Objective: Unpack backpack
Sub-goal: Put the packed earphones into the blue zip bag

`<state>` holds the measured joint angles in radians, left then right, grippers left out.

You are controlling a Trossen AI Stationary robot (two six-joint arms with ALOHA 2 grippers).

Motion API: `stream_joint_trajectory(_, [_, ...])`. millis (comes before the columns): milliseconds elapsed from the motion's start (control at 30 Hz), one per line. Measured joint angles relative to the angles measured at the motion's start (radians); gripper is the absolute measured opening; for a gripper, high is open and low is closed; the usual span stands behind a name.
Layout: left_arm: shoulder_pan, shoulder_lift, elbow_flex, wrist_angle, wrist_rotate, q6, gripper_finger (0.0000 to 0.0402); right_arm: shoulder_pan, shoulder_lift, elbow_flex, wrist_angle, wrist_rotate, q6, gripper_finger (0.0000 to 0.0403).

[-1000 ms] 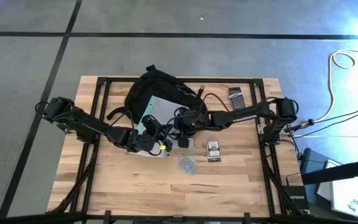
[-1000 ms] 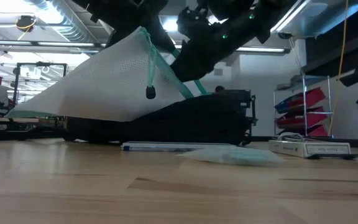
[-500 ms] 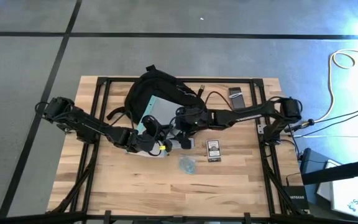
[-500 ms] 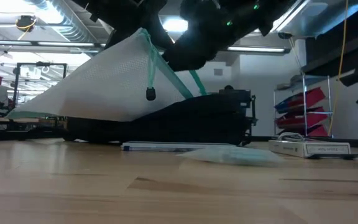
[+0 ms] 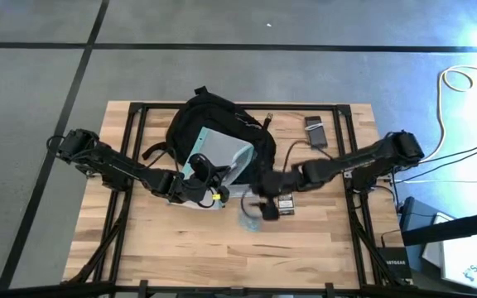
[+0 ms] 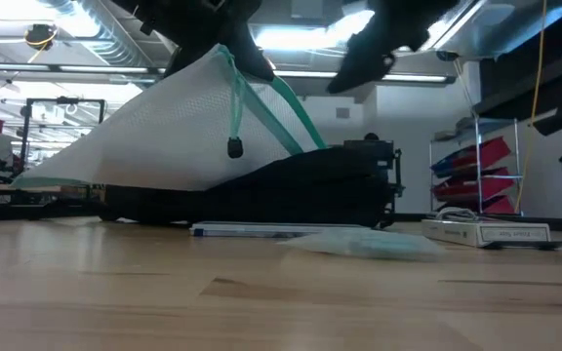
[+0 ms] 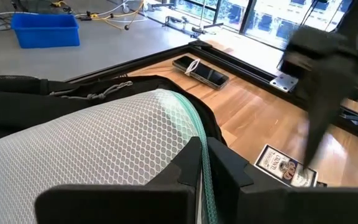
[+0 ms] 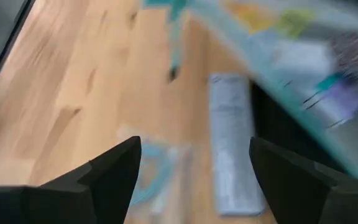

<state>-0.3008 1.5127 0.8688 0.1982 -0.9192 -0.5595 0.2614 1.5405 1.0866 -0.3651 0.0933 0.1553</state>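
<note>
Left claw [image 5: 199,184] is squeezed tight on the teal edge of a see-through mesh pouch [image 5: 219,156]. I can see this best in the left wrist view, where the two dark fingers [image 7: 219,163] pinch the teal trim [image 7: 199,140] between them. The pouch is lifted at the held end and slopes down toward the backpack [image 5: 197,126], so it looks like a white tent in the low view [image 6: 154,127]. Its far end lies in or on the open mouth of the backpack; I cannot tell which. Some small colored things show through the pouch in the right wrist view, but they are too blurry for me to name.

Right claw [image 5: 265,207] hangs above the bench [image 5: 164,240], just past the pouch, with its two fingers [image 8: 107,171] wide apart and nothing between them. Under it lie a small clear bag with teal bits [image 5: 249,218] and a little black-and-white box [image 5: 284,199].

I see the backpack lying flat at the back middle of the bench. Its long way runs from the back edge toward the front, a bit slanted. Its top loop [image 5: 199,91] points to the back edge and its open mouth faces the front, toward the claws. A dark phone-like thing [image 5: 314,126] lies near the back right corner, with a thin white cord on it.
</note>
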Motion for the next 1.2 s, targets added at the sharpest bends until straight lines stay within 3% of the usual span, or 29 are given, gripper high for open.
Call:
stream_joint_trajectory(300, [0.001, 0.0, 0.0, -0.001, 0.0, 0.0, 0.0006, 0.181, 0.17, -0.002, 0.05, 0.029, 0.028, 0.0278])
stream_joint_trajectory(600, [0.0, 0.0, 0.0, -0.003, 0.0, 0.002, 0.0006, 0.167, 0.313, -0.002, 0.214, 0.012, 0.067, 0.0233])
stream_joint_trajectory(1200, [0.001, 0.0, 0.0, -0.008, 0.0, 0.011, 0.0006, 0.129, 0.362, -0.002, 0.119, -0.006, 0.103, 0.016])
